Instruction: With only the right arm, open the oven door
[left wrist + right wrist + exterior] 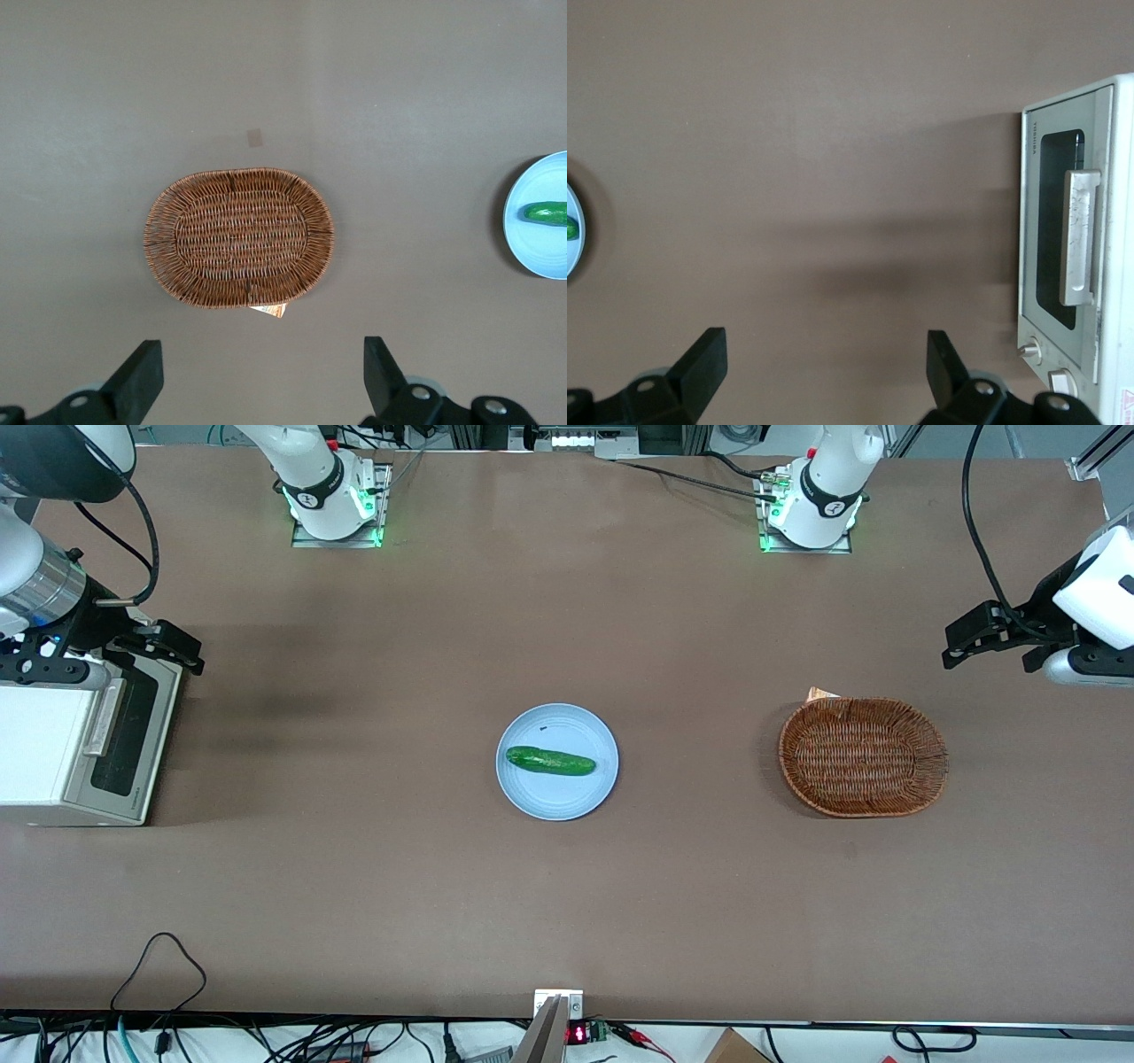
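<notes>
At the working arm's end of the tabletop [354, 886], the oven door [133, 731] was closed flat against the cream-white oven body, its silver handle [1081, 237] untouched, so you had nothing of the opening done yet. Your right arm [35, 584] hung above the oven's upper edge, and its pincer [168, 646] sat over the door's corner farthest from the front camera, clear of the handle. In the right wrist view the pincer's two black fingers [700, 363] stood wide apart with bare brown tabletop between them and nothing clamped. By my reading, the whole job remained: bringing the pincer to the handle, closing on it or hooking it, and swinging the door out and down.

You had good room for that. In front of the door the tabletop lay bare well out to the blue plate [556, 760] with its cucumber [549, 761], which sat well apart from the oven; the wicker basket [863, 756] lay toward the parked arm's end. The oven itself ran off the front view's edge, so its full extent could not be judged.
</notes>
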